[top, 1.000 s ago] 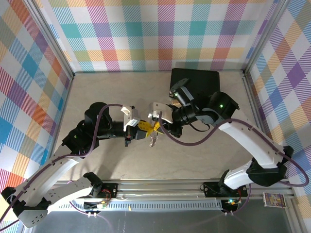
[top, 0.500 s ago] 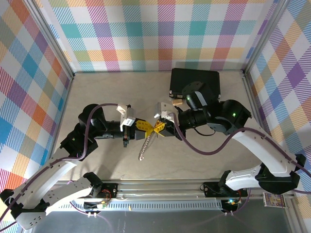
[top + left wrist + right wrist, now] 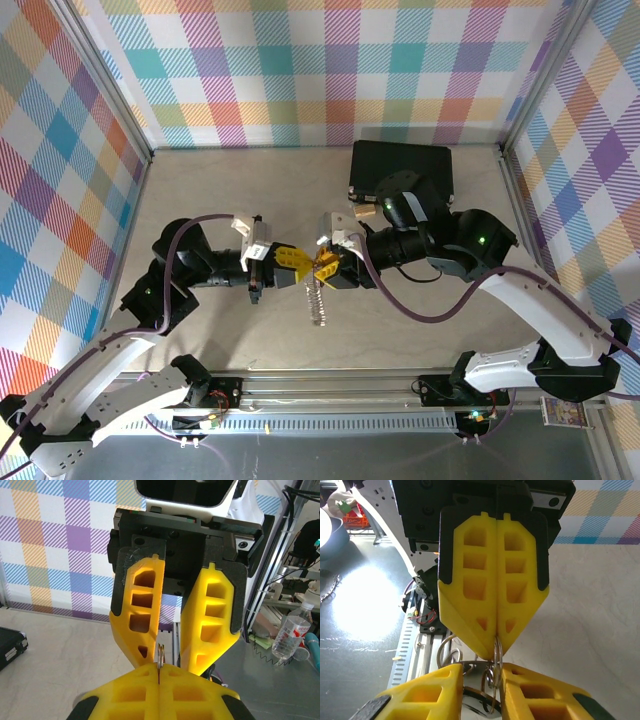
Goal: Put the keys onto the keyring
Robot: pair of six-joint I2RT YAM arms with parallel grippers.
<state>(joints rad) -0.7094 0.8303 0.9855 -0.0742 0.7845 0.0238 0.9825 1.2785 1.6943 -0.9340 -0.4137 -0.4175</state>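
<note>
I take the black case at the back of the table as my mark. Well left of the case and nearer the arm bases, the left gripper points rightward above the table, its yellow fingers pressed flat together. They pinch the keyring. On my right wrist feed a thin wire loop comes straight out of the seam at their tips, and on the left wrist feed I see a sliver of metal edge caught in that same seam.

From the top camera, the keyring's silver chain hangs below the pinch, in front of the case and to its left.

Just right of the chain, closer to the case but on its near-left side, the right gripper faces the left one, tip to tip. Its fingers stand apart, one on either side of the wire loops. I cannot tell whether either finger touches the wire. More silver loops bunch low between them, partly cut off by the frame edge.
</note>
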